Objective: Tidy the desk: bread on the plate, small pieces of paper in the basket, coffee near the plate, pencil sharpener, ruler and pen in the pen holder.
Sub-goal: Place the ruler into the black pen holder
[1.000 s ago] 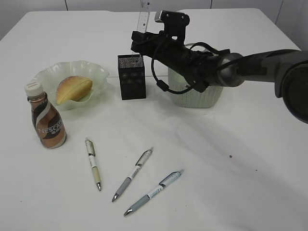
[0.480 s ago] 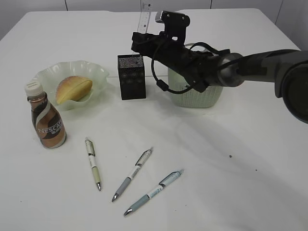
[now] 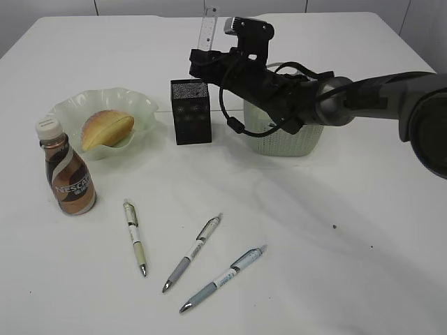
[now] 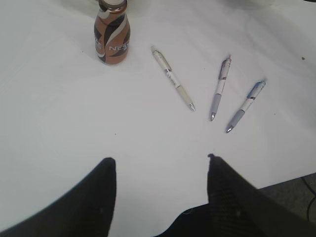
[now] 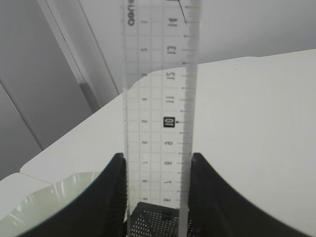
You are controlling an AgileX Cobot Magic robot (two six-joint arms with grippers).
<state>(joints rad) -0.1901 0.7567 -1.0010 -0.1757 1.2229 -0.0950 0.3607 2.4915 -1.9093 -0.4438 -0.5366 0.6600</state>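
Observation:
My right gripper (image 3: 201, 58) is shut on a clear ruler (image 3: 207, 26) and holds it upright just above the black mesh pen holder (image 3: 191, 115). In the right wrist view the ruler (image 5: 158, 98) stands between the fingers (image 5: 158, 158), with the holder's rim (image 5: 158, 222) right below. Bread (image 3: 106, 128) lies on the pale green plate (image 3: 140, 105). The coffee bottle (image 3: 67, 178) stands in front of the plate. Three pens (image 3: 135, 237) (image 3: 193, 252) (image 3: 222, 278) lie on the table. My left gripper (image 4: 160, 159) is open and empty above the table's front. I see no pencil sharpener and no paper pieces.
A pale woven basket (image 3: 286, 143) stands right of the pen holder, partly behind my right arm. The left wrist view shows the bottle (image 4: 112, 32) and the pens (image 4: 173, 79) (image 4: 219, 88) (image 4: 246, 105) beyond the fingers, and the table's front edge at lower right.
My right gripper has edged slightly, and the ruler's top sits a little lower. Everything else is where it was.

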